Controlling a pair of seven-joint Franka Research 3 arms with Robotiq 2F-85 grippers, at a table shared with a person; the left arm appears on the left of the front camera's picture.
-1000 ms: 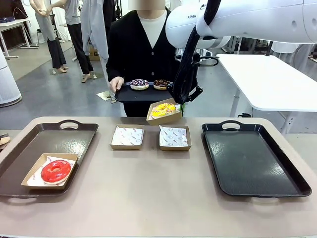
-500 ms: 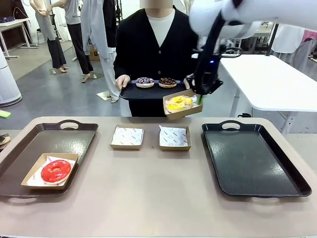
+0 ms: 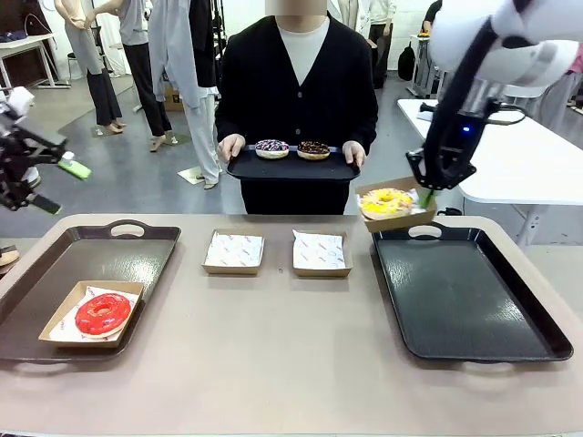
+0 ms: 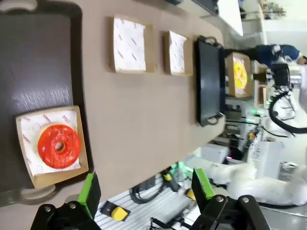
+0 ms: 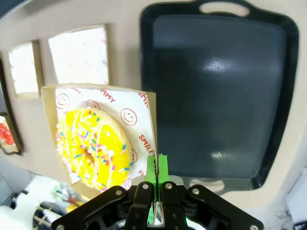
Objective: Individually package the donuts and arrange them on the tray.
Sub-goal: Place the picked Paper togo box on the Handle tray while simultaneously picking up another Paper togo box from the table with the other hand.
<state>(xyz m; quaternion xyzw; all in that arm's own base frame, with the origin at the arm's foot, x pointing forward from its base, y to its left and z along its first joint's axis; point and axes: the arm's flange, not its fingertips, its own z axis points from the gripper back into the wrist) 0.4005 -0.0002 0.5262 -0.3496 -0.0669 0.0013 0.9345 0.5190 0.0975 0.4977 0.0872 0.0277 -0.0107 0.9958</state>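
Observation:
My right gripper (image 3: 424, 196) (image 5: 156, 168) is shut on the rim of a cardboard box (image 3: 397, 217) (image 5: 149, 103) holding the yellow sprinkled donut (image 3: 385, 201) (image 5: 94, 148), in the air over the far left corner of the right black tray (image 3: 465, 291) (image 5: 216, 96). The red donut (image 3: 102, 313) (image 4: 58, 145) lies in its box on the left tray (image 3: 55, 300) (image 4: 43, 72). A person holds a small tray (image 3: 291, 167) with the purple-white donut (image 3: 271, 147) and the chocolate donut (image 3: 312, 147). My left gripper (image 3: 53, 187) (image 4: 144, 187) is open, raised at the far left.
Two empty paper-lined boxes (image 3: 234, 251) (image 3: 321, 252) sit side by side at the table's far middle, also seen as boxes (image 4: 129, 44) (image 4: 177, 52) in the left wrist view. A white table (image 3: 510, 146) stands beyond on the right.
My right gripper has carried the boxed yellow donut rightward from the middle to above the right tray's corner. My left gripper has come into view at the far left.

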